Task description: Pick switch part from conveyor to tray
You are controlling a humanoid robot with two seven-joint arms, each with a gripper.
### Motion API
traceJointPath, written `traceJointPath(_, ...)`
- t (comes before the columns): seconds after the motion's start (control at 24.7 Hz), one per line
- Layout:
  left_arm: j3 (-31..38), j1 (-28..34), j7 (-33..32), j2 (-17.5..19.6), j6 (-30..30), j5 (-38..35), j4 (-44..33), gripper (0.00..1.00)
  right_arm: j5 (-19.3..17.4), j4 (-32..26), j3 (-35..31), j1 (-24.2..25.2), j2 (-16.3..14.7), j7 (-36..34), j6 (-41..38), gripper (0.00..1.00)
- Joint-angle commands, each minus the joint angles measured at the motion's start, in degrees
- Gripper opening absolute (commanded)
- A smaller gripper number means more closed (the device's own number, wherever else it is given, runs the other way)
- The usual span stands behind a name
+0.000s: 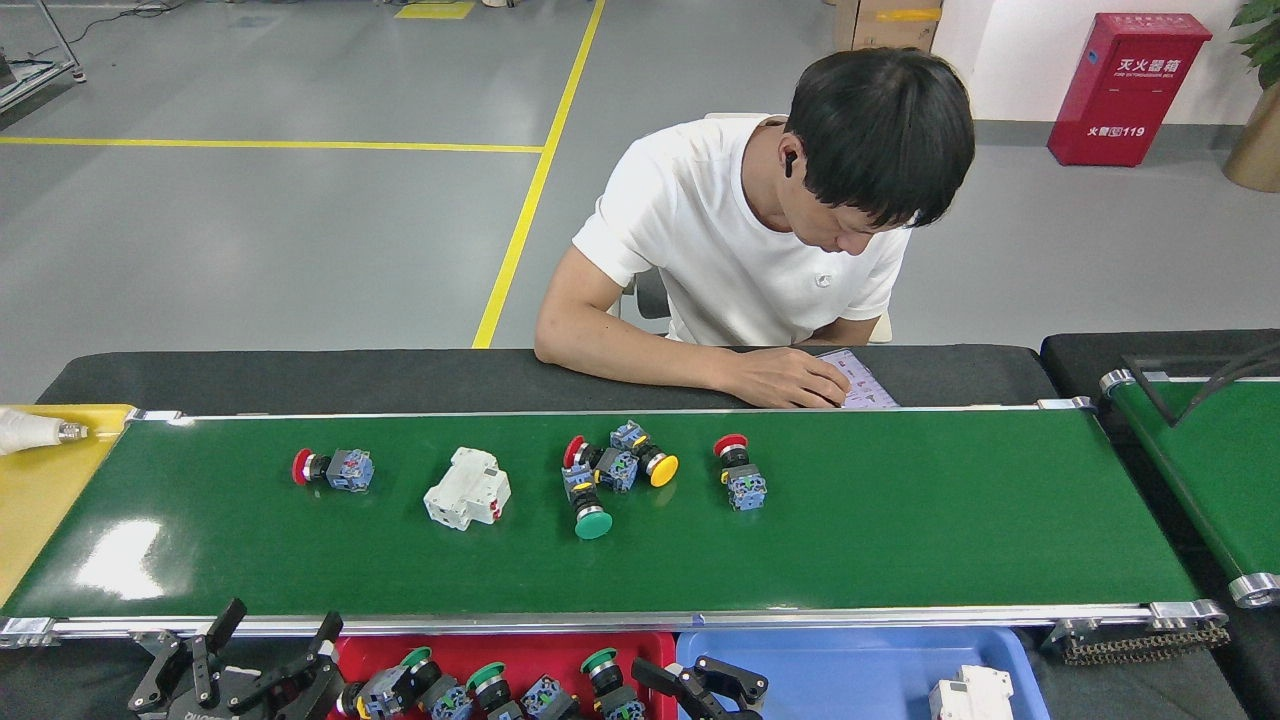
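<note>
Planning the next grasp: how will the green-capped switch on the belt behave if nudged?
The green-capped switch lies on its side with a round cap, so it may roll or pivot. The belt looks glossy, so sliding seems likely. It touches neighbouring switches, which would probably shift too.

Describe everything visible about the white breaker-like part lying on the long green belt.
The white breaker-like part is a blocky body that looks like moulded plastic, with stepped, ridged sides and small dark and red marks at its right end. It lies on its side, skewed to the belt's edges, on the conveyor, left of centre. It sits between a lone red-capped switch and a cluster of three switches, touching neither. Nothing but the belt touches it.
</note>
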Motion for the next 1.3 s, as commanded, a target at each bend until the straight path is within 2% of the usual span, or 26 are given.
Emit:
traceJointPath(0.0, -1.89, -2.98, 0.11, -0.04, 0.26, -2.78, 1.74, 1.0, -0.07, -0.92, -2.72, -1.43, 0.72, 0.05, 2.24, 0.98)
traceJointPath(0.16, -5.32, -11.32, 0.2, -0.04, 0.61, -6.29, 10.52, 1.0, -0.07, -0.83, -14.58, -5.99, 2.21, -0.04, 13.66, 0.98)
traceJointPath(0.28, -5.67, -15.37, 0.64, -0.04, 2.19, -8.85, 15.8, 1.0, 0.28, -0.74, -19.15, -6.61, 1.42, -0.56, 22.72, 0.98)
traceJointPath(0.36, -5.76, -17.04, 0.64, 0.05, 2.19, -9.02, 17.47, 1.0, 3.35, -0.57, -21.79, -6.0, -0.16, -3.19, 27.2, 0.98)
traceJointPath(0.45, -6.82, -18.01, 0.64, 0.23, 2.37, -9.02, 18.26, 1.0, 8.19, -0.66, -22.67, -3.36, -0.34, -10.93, 31.16, 0.99)
traceJointPath(0.49, -7.26, -18.62, 0.64, 0.23, 2.46, -9.02, 18.79, 1.0, 8.9, -0.74, -22.67, -0.99, -0.34, -15.07, 32.48, 0.99)
traceJointPath(0.61, -7.34, -20.82, 0.64, 0.23, 2.54, -9.02, 21.08, 1.0, 8.81, -1.45, -22.67, 3.67, -0.77, -18.14, 32.57, 0.99)
traceJointPath(0.69, -7.43, -22.49, 0.64, 0.4, 2.54, -9.11, 23.1, 1.0, 8.81, -1.45, -22.76, 5.25, -2.53, -18.05, 32.65, 0.99)
traceJointPath(0.81, -7.34, -26.71, 0.73, 1.37, 2.46, -9.11, 28.55, 1.0, 8.63, -1.27, -23.81, 6.4, -4.03, -17.97, 32.57, 0.99)
traceJointPath(1.01, -7.43, -33.65, 2.84, 4.0, 2.9, -9.11, 39.53, 1.0, 8.55, -0.13, -23.9, 6.66, -4.29, -17.97, 32.04, 0.99)
traceJointPath(1.13, -9.36, -37.25, 3.72, 5.5, 6.5, -9.11, 46.48, 1.0, 8.55, 0.22, -23.81, 6.48, -4.2, -17.97, 30.9, 0.99)
traceJointPath(1.26, -11.65, -38.13, 4.59, 6.2, 11.42, -9.11, 48.67, 1.0, 8.55, 0.22, -23.81, 6.4, -4.2, -17.97, 29.75, 0.99)
